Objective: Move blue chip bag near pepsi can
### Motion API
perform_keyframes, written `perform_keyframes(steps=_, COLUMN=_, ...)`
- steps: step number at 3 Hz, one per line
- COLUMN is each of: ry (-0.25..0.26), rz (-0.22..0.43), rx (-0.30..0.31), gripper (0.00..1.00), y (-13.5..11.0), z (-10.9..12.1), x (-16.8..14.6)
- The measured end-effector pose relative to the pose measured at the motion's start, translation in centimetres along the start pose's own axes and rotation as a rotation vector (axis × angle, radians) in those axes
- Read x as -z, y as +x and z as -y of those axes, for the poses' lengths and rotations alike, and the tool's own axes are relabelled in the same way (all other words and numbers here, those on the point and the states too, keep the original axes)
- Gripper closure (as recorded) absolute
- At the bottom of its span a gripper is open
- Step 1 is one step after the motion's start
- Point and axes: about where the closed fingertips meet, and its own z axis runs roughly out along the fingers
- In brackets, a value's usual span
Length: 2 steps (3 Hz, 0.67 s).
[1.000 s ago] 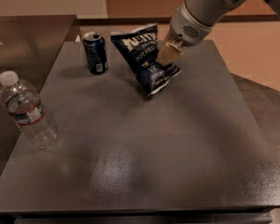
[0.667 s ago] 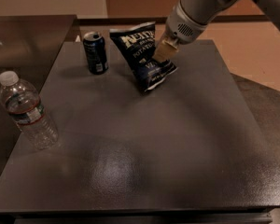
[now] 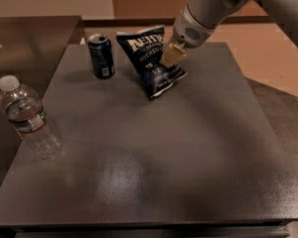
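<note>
Aslant, blue chip bag [image 3: 150,58] at gripper [image 3: 172,56]

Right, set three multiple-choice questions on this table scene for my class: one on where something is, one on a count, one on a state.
1. Where is the gripper? A over the water bottle; B at the blue chip bag; C at the table's near edge.
2. How many drink containers are on the table? A one; B two; C four.
3. The pepsi can is: A upright; B on its side; C crushed flat.
Key: 1 B, the gripper is against the bag's right side. 2 B, just the can and the bottle. 3 A, its silver top faces up.
</note>
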Motion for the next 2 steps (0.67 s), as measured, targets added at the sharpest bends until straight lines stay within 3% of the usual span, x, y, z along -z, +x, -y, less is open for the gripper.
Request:
perform_keyframes(steps=1, ry=-0.003, rz=-0.001, rx=0.001, gripper=0.13, y=-0.06, z=-0.06, x=-0.19)
perform_keyframes(steps=2, ry=-0.006, rz=-0.001, rx=0.003, gripper=0.0, y=-0.11, z=-0.12, x=-0.36)
